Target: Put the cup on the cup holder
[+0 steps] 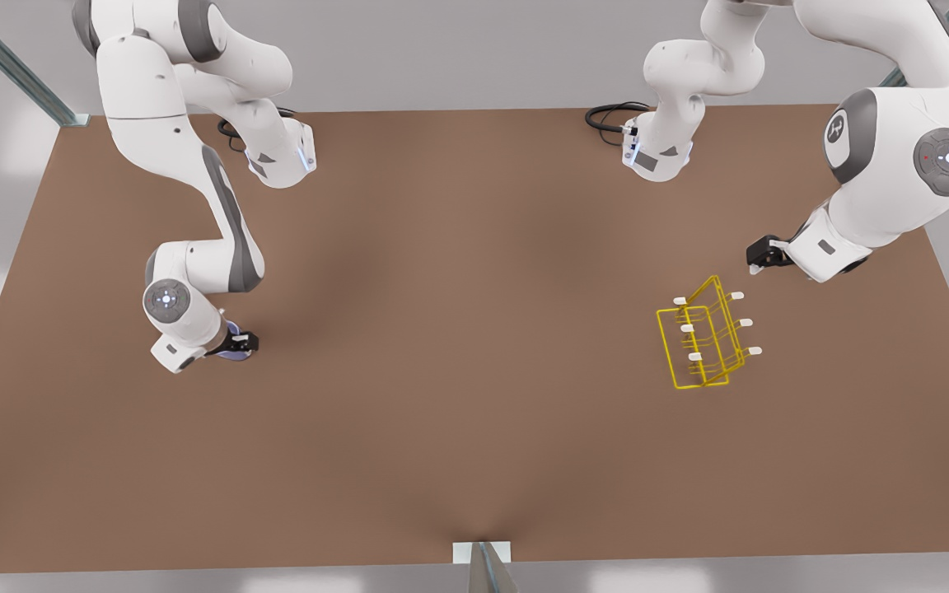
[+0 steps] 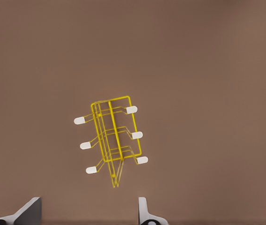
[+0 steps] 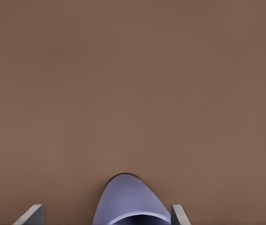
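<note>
1 cup, 1 cup holder w/ 6 white-tipped prongs, 2 arms, 1 table.

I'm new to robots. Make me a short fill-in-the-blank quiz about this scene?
1. The cup sits between the fingers of the ___ gripper.
2. The cup holder is colored ___.
3. The cup holder has ___ white-tipped prongs.
4. The left gripper, fingers open, hangs near the ___.

Missing: right; yellow; six; cup holder

Brown table, yellow cup holder standing on it, lavender cup well apart
</note>
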